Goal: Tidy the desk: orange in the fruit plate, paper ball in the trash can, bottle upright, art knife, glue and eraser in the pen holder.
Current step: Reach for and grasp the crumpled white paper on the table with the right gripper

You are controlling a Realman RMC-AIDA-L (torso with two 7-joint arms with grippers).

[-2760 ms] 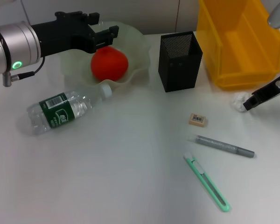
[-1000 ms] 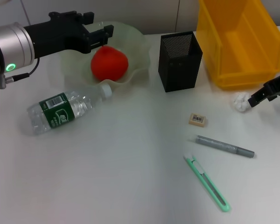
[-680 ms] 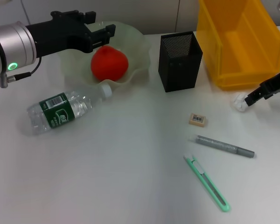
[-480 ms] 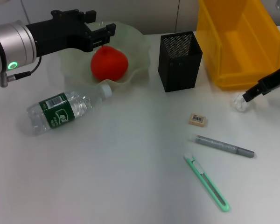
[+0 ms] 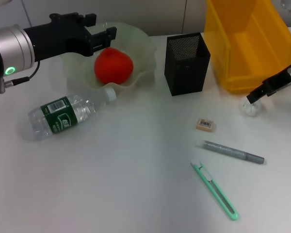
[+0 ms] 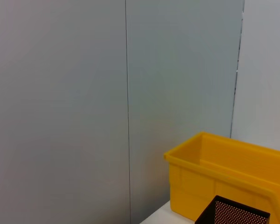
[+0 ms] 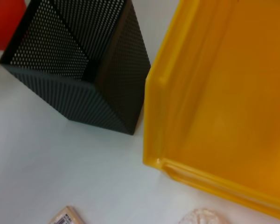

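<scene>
White paper ball (image 5: 250, 108) sits just below your right gripper (image 5: 254, 97), by the yellow trash can (image 5: 247, 43); jaws' state: can't tell.

Trash can (image 5: 252, 43) cut by top edge; right tool (image 5: 254, 97) fingers unclear.

The red-orange orange (image 5: 113, 65) sits in the pale fruit plate (image 5: 140, 48), the bottle (image 5: 68, 115) lies flat, and paper ball (image 5: 250, 108), eraser (image 5: 206, 124), grey glue (image 5: 234, 152) and green art knife (image 5: 215, 190) lie near the black pen holder (image 5: 186, 63) and yellow trash can (image 5: 250, 43).
</scene>
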